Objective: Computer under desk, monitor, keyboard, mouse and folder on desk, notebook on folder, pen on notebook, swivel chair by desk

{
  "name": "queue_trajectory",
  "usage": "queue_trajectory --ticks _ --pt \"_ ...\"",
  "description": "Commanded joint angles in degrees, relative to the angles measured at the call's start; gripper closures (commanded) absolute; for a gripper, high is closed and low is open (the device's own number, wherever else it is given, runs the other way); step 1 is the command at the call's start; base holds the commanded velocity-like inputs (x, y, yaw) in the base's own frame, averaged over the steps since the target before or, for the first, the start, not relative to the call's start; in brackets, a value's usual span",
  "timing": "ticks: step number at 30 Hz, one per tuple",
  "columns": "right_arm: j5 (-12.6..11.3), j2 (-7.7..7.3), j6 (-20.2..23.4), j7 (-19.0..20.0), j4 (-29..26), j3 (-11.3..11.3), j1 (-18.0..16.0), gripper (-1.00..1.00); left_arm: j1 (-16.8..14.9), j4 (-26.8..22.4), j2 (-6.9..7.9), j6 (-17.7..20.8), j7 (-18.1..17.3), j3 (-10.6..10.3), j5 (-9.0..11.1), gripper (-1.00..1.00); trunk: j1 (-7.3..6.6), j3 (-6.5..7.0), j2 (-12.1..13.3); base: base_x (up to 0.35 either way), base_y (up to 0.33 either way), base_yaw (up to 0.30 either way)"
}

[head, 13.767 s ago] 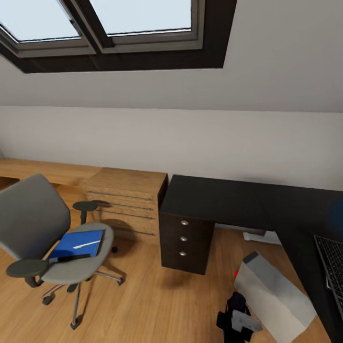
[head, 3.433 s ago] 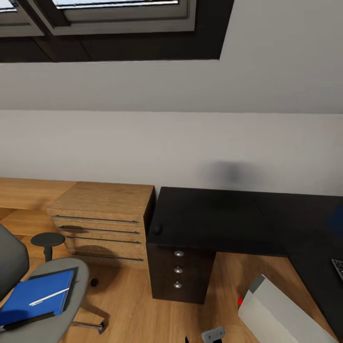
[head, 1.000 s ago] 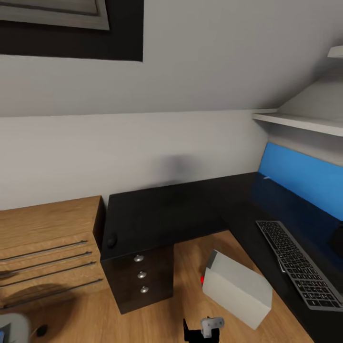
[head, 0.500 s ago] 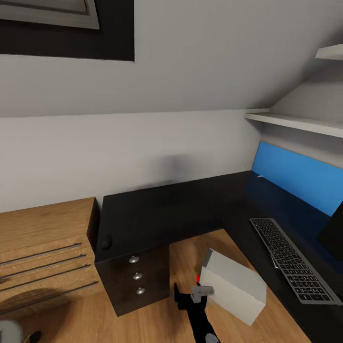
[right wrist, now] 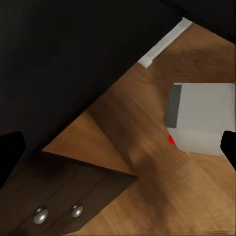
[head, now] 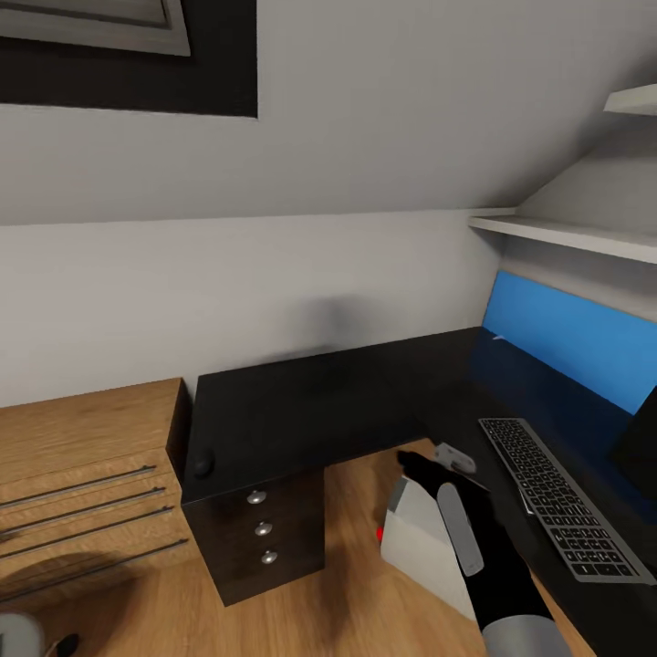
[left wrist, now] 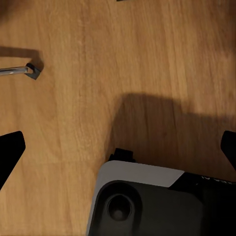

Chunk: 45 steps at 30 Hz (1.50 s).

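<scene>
My right gripper (head: 436, 459) hangs over the computer (right wrist: 201, 118) beside the desk (head: 301, 411); fingertips (right wrist: 10, 152) wide apart, holding nothing. Head cam adds keyboard (head: 557, 497) on desk.

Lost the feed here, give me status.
Right gripper raised above pale grey box-shaped computer, jaws open, empty. Slim dark grey keyboard on long black desk. Left gripper open over wood floor.

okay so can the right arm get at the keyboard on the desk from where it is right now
Probably yes. In the head view the right tool is raised over the inner edge of the desk, beside the keyboard, with bare black desktop between them. The computer sits lower, on the floor, out of the way.
</scene>
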Motion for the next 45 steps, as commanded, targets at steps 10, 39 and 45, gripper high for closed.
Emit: queue_trajectory --ticks 10,39,45 --pt "-9.85 -1.44 0.38 0.2 0.26 -1.0 0.13 -1.0 -0.04 0.02 0.07 -0.38 0.6 -0.49 0.56 -1.0 0.01 -0.08 -0.06 0.0 0.0 -0.163" --pt "-11.94 -1.98 0.35 1.64 2.08 -1.06 0.22 -1.0 -0.04 0.02 -0.01 -0.38 0.71 -0.49 0.55 -1.0 0.01 -0.13 -0.06 0.0 0.0 -0.141" --pt "-11.74 -1.82 0.29 1.57 2.68 -0.98 0.22 -1.0 -0.04 0.02 -0.01 -0.38 0.71 -0.49 0.56 -1.0 0.01 -0.13 -0.06 0.0 0.0 0.0"
